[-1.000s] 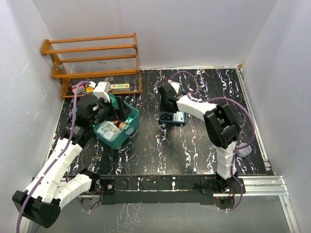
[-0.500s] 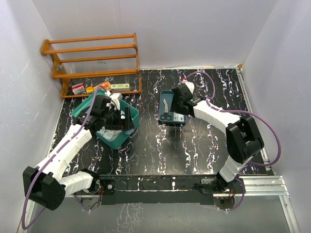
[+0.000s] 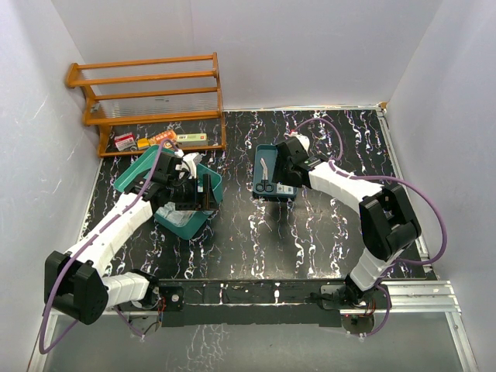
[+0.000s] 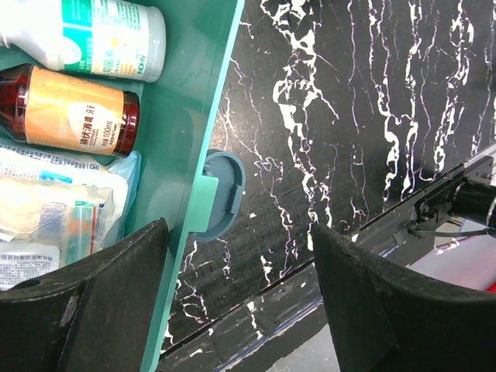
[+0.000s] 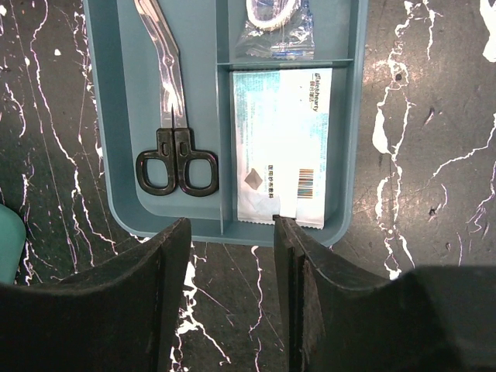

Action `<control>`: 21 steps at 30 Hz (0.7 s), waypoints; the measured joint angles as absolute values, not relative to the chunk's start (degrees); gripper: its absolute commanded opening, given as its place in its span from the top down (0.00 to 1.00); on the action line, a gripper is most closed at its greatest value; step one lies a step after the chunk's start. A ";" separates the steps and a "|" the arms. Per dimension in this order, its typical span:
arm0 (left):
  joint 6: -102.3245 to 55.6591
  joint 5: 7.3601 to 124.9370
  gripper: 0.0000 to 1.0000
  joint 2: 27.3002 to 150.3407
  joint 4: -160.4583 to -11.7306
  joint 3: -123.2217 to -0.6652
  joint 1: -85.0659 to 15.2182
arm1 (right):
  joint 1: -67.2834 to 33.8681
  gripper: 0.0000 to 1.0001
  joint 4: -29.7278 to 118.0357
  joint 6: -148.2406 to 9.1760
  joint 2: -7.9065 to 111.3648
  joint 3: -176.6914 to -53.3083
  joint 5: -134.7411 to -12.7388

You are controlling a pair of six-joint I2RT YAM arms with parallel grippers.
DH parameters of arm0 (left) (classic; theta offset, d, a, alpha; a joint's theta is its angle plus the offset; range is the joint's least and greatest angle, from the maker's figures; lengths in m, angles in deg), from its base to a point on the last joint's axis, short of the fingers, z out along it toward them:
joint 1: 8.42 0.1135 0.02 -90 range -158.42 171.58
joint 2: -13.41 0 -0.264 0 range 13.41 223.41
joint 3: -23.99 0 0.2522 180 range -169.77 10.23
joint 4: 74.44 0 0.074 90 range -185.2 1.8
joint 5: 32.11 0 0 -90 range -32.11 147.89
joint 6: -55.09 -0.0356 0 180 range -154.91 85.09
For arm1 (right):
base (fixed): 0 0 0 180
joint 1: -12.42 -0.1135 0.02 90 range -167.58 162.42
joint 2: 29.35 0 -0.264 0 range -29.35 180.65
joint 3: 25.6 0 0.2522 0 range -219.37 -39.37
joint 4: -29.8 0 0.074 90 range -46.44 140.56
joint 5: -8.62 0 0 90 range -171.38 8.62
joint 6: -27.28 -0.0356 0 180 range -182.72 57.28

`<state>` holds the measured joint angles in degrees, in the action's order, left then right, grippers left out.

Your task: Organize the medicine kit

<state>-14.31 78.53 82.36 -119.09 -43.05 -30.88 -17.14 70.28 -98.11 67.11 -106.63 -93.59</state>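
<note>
The teal-green medicine kit [image 3: 184, 222] stands open at the left, its lid [image 3: 130, 172] tipped back. In the left wrist view the kit's front wall [image 4: 203, 124] and grey-blue latch [image 4: 226, 192] show, with a white bottle [image 4: 93, 31], a brown bottle with an orange label [image 4: 70, 112] and flat packets [image 4: 54, 221] inside. My left gripper [image 3: 203, 192] [image 4: 240, 310] is open and empty, and the front wall runs close by its left finger [image 4: 93, 310]. My right gripper [image 3: 283, 182] [image 5: 229, 302] is open and empty, just off the near rim of the darker divided tray [image 3: 260, 153] [image 5: 105, 116].
The tray holds black-handled scissors [image 5: 174, 143], a white printed packet [image 5: 283, 143] and a clear bag [image 5: 271, 27]. A wooden slatted rack [image 3: 147, 93] stands at the back left, with a red-and-white box [image 3: 124, 142], an orange item [image 3: 159, 138] and a white box [image 3: 194, 137] under it.
The left gripper has come down to the kit's front wall. The right arm swung from the tray's left side to its right end, then held almost still.
</note>
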 measured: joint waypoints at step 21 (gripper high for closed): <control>-9.46 85.74 0.28 85.14 -112.69 -42.24 -31.36 | -17.14 0.67 71.35 -95.69 80.38 -116.03 -95.36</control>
